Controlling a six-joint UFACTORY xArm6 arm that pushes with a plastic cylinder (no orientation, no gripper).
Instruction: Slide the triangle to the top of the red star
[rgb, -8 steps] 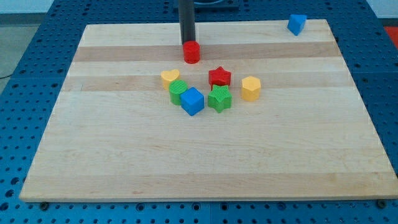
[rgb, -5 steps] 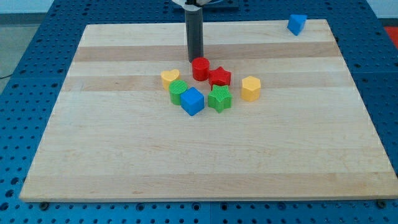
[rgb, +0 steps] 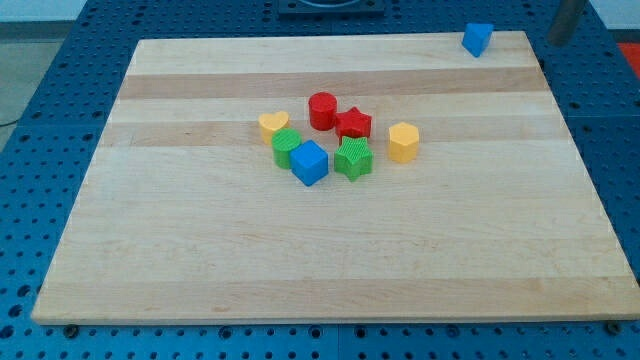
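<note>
The blue triangle (rgb: 477, 38) lies at the board's top right corner. The red star (rgb: 353, 123) lies near the board's middle, far to the lower left of the triangle. A red cylinder (rgb: 322, 110) touches the star's upper left side. My tip (rgb: 558, 42) shows as a dark rod at the view's top right, just off the board's right edge, to the right of the blue triangle and apart from it.
Around the red star lie a yellow heart (rgb: 272, 124), a green cylinder (rgb: 287, 146), a blue cube (rgb: 309, 162), a green star-like block (rgb: 353, 158) and a yellow hexagon (rgb: 403, 142). The wooden board (rgb: 200, 260) rests on a blue perforated table.
The rod pushed the red cylinder down and right against the red star, then left it and moved to the view's top right, beside the blue triangle. The other blocks have not moved.
</note>
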